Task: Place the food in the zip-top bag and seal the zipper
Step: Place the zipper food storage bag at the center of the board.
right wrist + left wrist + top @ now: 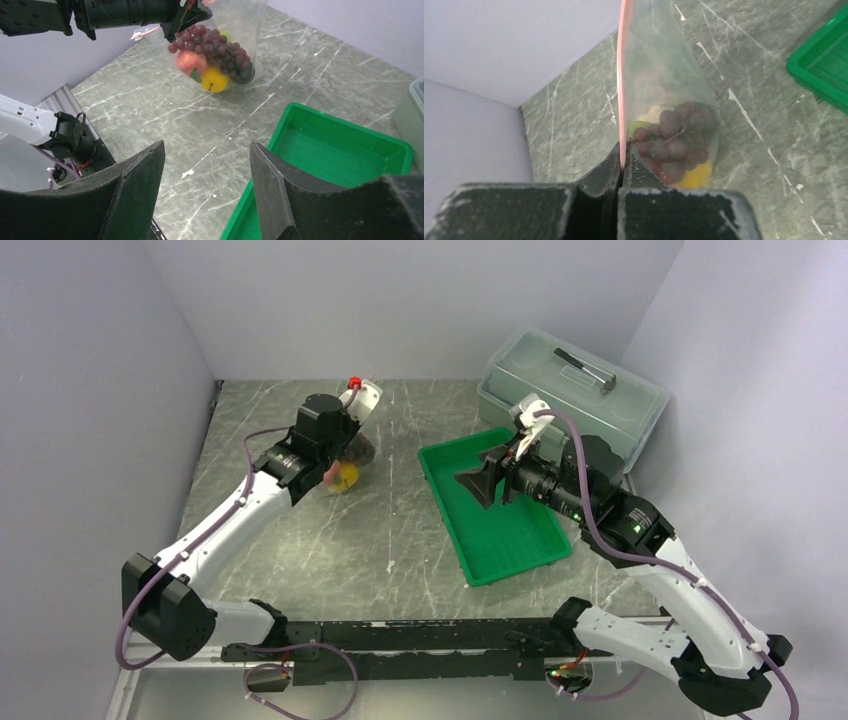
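Observation:
The clear zip-top bag hangs from my left gripper, which is shut on the pink zipper at the bag's mouth edge. Inside the bag lie the dark grape bunch and the yellow-orange fruit. The right wrist view shows the bag with grapes, the pink peach, the yellow fruit and a dark ball. From above the bag sits under the left gripper. My right gripper is open and empty above the tray's left rim.
The green plastic tray lies right of centre and holds no food. The pale green lidded box stands at the back right. Walls close in the table at the back and on both sides.

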Controlling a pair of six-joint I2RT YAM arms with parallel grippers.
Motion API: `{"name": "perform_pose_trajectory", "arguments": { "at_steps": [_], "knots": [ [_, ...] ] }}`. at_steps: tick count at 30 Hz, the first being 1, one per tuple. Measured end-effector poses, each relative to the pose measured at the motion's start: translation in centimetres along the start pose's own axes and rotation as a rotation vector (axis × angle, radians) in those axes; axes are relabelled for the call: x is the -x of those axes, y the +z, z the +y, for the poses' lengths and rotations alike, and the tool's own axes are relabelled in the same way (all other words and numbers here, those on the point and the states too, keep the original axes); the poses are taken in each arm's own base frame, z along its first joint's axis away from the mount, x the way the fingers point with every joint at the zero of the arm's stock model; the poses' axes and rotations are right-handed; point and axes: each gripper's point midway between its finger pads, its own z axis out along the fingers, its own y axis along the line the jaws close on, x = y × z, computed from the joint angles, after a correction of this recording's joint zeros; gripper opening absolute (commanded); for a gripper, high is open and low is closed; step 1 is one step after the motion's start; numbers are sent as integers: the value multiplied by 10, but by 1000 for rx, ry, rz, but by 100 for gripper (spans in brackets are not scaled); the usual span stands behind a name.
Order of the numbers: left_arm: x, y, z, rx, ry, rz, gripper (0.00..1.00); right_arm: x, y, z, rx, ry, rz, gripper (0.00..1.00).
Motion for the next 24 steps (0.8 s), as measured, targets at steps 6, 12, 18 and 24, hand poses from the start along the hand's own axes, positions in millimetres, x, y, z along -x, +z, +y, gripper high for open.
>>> {"name": "perform_pose_trajectory", "arguments": {
  "at_steps": [6,12,18,24],
  "knots": [
    [-2,-4,-25,-92,-115,-2,0,-2,-4,0,0,-1,-5,69],
    [-8,-18,-81,-255,-150,54,14,-11,-4,-1,-3,2,10,71],
    [-22,-34,-130,-377,-202,121,31,-25,-5,-7,-28,11,30,74],
    [-56,-50,-160,-435,-262,204,39,-38,-6,-12,-50,24,47,75]
  ]
}}
